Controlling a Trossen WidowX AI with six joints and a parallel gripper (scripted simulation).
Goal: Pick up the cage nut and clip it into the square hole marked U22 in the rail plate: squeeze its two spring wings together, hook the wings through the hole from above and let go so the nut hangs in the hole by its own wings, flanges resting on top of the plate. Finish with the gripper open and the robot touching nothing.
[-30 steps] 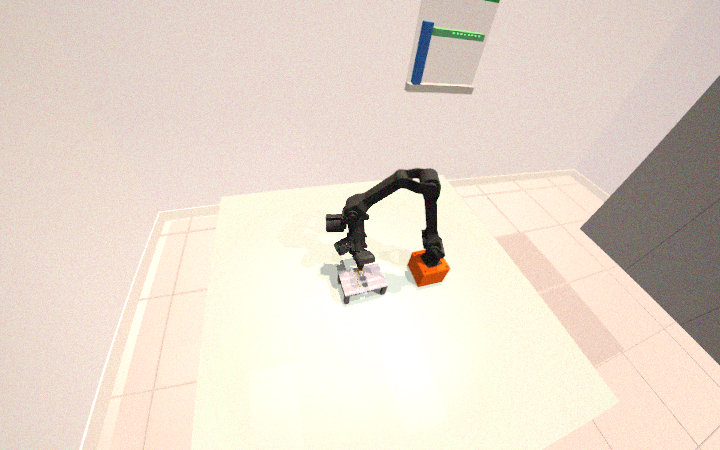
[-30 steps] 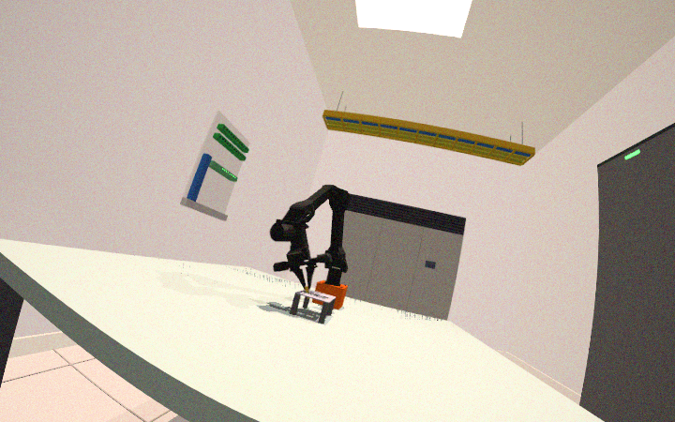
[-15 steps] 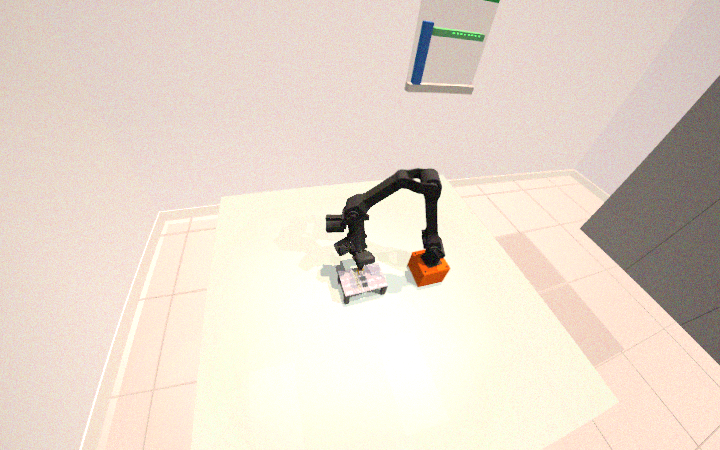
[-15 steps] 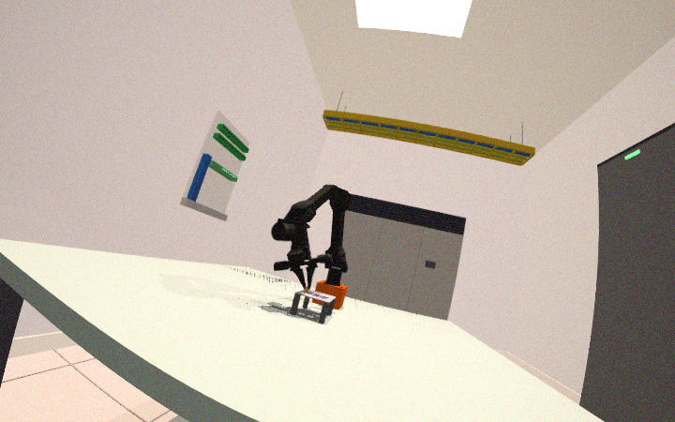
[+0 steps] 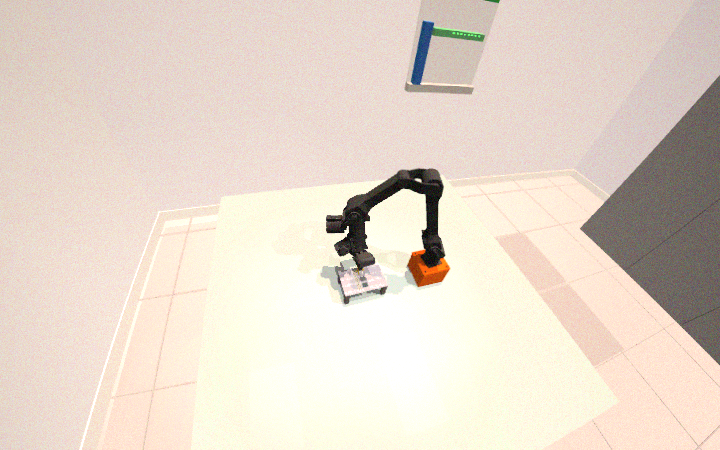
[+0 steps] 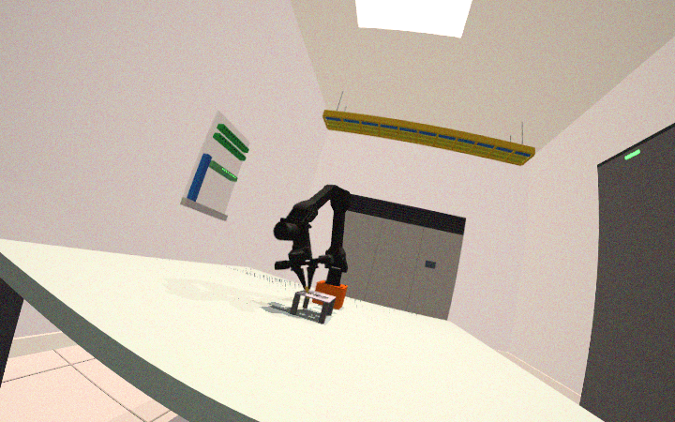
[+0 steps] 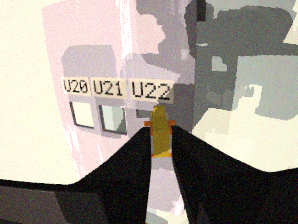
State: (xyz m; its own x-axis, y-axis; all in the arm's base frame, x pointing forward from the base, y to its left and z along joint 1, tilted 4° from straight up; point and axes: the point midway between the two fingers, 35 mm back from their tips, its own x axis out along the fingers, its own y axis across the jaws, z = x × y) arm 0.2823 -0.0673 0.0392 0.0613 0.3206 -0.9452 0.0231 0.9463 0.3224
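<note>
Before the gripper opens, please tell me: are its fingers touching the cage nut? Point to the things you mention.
Touching. The wrist view shows the cage nut (image 6: 307, 289) (image 7: 160, 131) pinched between both fingertips of the gripper (image 5: 361, 269) (image 6: 307, 289) (image 7: 160, 133), with orange edges meeting the black tips.

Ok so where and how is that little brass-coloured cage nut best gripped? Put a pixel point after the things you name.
Probably by its two sides, tool (image 6: 307, 290) (image 7: 160, 133) coming from above: the small brass-coloured cage nut (image 7: 160, 131) is narrow there, between the dark fingertips, while its orange tabs stick out sideways near the tips.
</note>
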